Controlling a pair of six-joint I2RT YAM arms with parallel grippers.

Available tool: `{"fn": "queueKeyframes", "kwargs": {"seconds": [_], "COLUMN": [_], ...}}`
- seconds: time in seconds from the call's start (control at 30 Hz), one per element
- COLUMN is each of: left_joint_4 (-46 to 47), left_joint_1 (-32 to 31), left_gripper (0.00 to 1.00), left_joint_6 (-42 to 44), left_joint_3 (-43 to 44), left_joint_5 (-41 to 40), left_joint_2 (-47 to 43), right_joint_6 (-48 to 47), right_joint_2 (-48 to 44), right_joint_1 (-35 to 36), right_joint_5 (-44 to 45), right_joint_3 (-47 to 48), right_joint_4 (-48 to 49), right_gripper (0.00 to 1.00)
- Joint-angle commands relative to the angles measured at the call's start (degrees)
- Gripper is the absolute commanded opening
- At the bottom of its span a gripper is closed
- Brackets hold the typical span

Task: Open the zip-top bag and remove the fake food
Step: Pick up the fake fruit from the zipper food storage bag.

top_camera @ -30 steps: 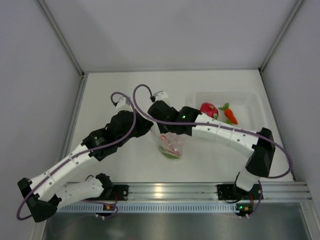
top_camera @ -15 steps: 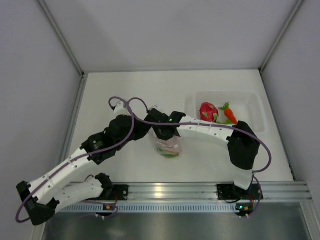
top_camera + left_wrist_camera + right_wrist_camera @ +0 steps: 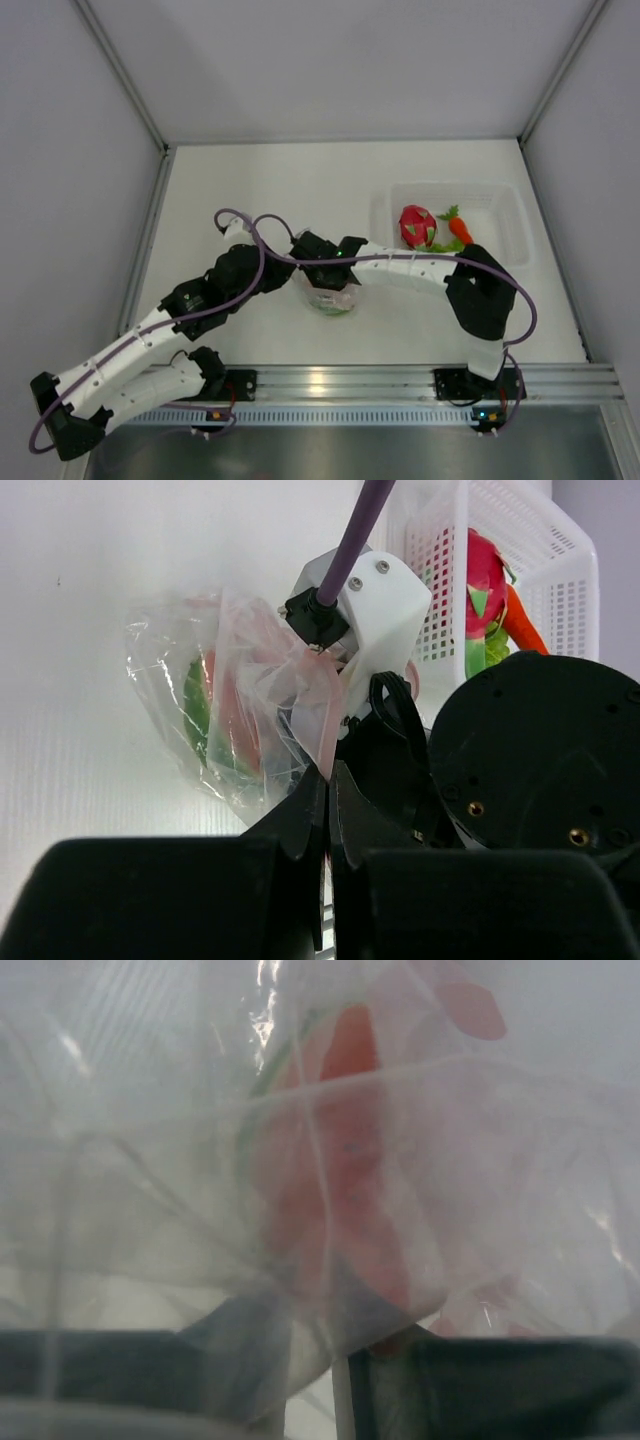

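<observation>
- The table [image 3: 260,190] carries the whole job. From the top view I have both arms folded in over its middle, wrists close together above the bag.
- The white slotted basket [image 3: 505,215] sits to the right, well apart from the bag. It already holds some of the fake food, so I judge the task partly done.
- The zip-top bag [image 3: 333,300] lies crumpled at the centre of the table, just below the two wrists. Its upper film is gathered into a bunch between them. I cannot tell from any view whether the zip strip is parted.
- The left gripper [image 3: 327,780] has its fingers pressed together on a fold of the bag's film, seen plainly from the left wrist.
- The right gripper [image 3: 340,1380] is buried in plastic. Its fingers look nearly closed with film draped across them, but I read it as not pinching the bag, though the view is hazy.
- The magenta dragon fruit [image 3: 416,225] is out and resting in the basket.
- The orange piece [image 3: 461,231], green at one end, lies just beside it in the basket.
- A red-orange slice [image 3: 340,1190] is inside the bag, showing through the film.
- The green along that slice is its rind.
- What is left, as I judge it: get the mouth wide enough, then take that last piece out.
</observation>
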Motion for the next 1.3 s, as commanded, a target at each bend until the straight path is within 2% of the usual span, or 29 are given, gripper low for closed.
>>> {"fn": "queueKeyframes", "kwargs": {"seconds": [0.0,0.37,0.47,0.67,0.9,1.27], "left_joint_4": [3.31,3.22,3.22,3.22,3.22,3.31], "left_joint_1": [-0.05,-0.05,-0.13,-0.05,-0.05,-0.13], "left_gripper": [0.0,0.0,0.0,0.0,0.0,0.0], "left_joint_6": [-0.51,1.86,2.38,2.65,2.91,3.26], "left_joint_3": [-1.31,-0.52,-0.17,-0.34,-0.61,-1.13], "left_joint_5": [-0.73,1.03,1.21,1.3,1.3,2.0], "left_joint_2": [-1.63,-2.78,-2.78,-1.99,-2.07,-3.13], "right_joint_6": [-2.27,-2.63,-2.63,-0.52,-1.48,0.36], "right_joint_2": [0.88,4.39,4.14,-0.17,-0.88,-4.13], "right_joint_1": [2.07,2.86,3.04,3.04,3.39,3.39], "right_joint_5": [-0.22,-3.47,-7.85,-9.7,-14.81,-18.23], "right_joint_3": [-0.1,-0.27,-1.59,-3.44,-3.44,-6.25], "right_joint_4": [1.72,4.01,6.46,10.94,12.7,17.45], "right_gripper": [0.2,0.29,0.31,0.29,0.28,0.29]}}
